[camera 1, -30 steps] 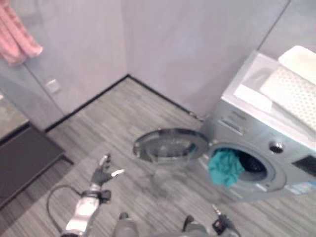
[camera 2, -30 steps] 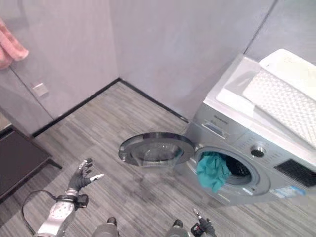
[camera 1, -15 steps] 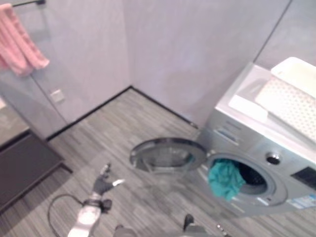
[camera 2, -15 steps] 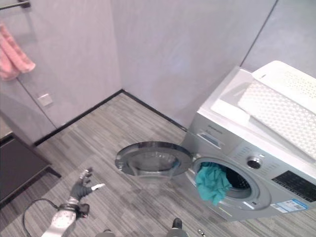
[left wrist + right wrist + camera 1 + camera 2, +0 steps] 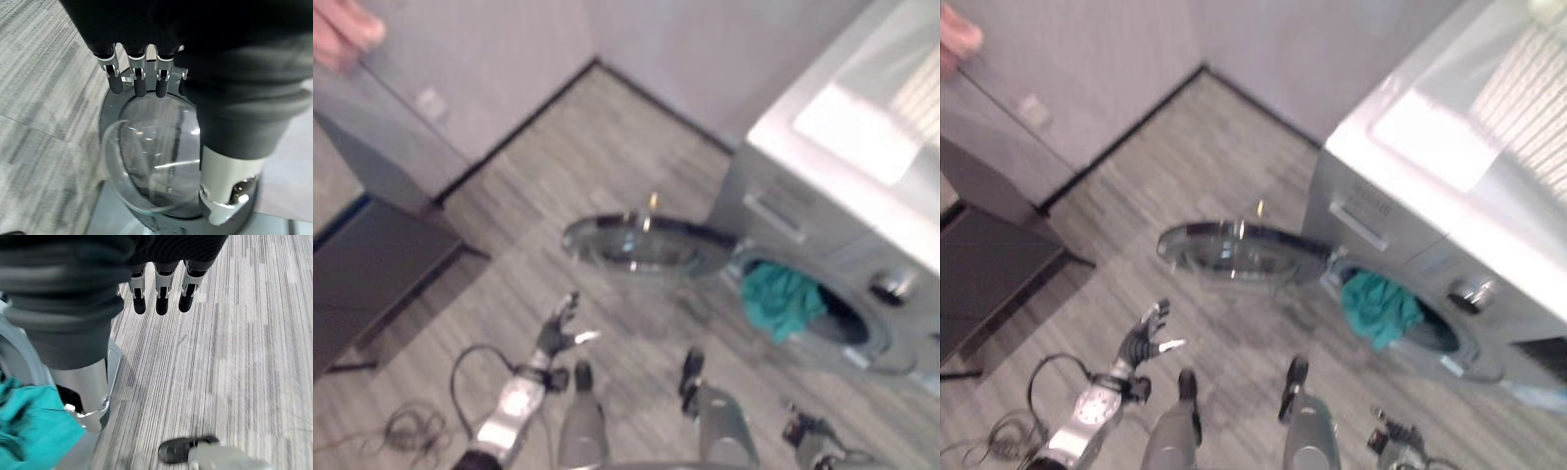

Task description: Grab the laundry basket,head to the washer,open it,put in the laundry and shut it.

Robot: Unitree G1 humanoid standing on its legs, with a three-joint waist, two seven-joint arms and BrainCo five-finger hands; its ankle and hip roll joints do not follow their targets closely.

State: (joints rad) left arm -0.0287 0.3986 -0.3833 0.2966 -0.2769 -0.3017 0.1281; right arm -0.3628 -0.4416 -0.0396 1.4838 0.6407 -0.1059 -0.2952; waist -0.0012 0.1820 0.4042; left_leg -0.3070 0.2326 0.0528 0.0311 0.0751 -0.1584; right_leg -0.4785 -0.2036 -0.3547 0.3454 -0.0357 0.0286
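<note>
The silver washer (image 5: 1400,211) stands at the right with its round glass door (image 5: 1239,253) swung wide open over the floor. A teal cloth (image 5: 1381,305) hangs out of the drum opening and also shows beside my right thumb (image 5: 29,431). On the washer's top lies a white perforated basket (image 5: 1528,88), cut by the view's edge. My left hand (image 5: 1143,338) hovers well above the floor, left of the door, fingers (image 5: 139,73) straight and pointing at the door glass (image 5: 156,166). My right hand (image 5: 156,293) is open and empty, just in front of the drum.
A dark low cabinet (image 5: 372,274) stands against the wall at the left. A pink towel (image 5: 342,24) hangs above it, and a wall socket (image 5: 431,101) sits near the room's corner. Grey striped floor (image 5: 1224,166) stretches between the cabinet and the washer.
The camera has tipped downward and come closer, so the washer and door sit larger and the basket slid to the edge. The door and the teal cloth keep their places.
</note>
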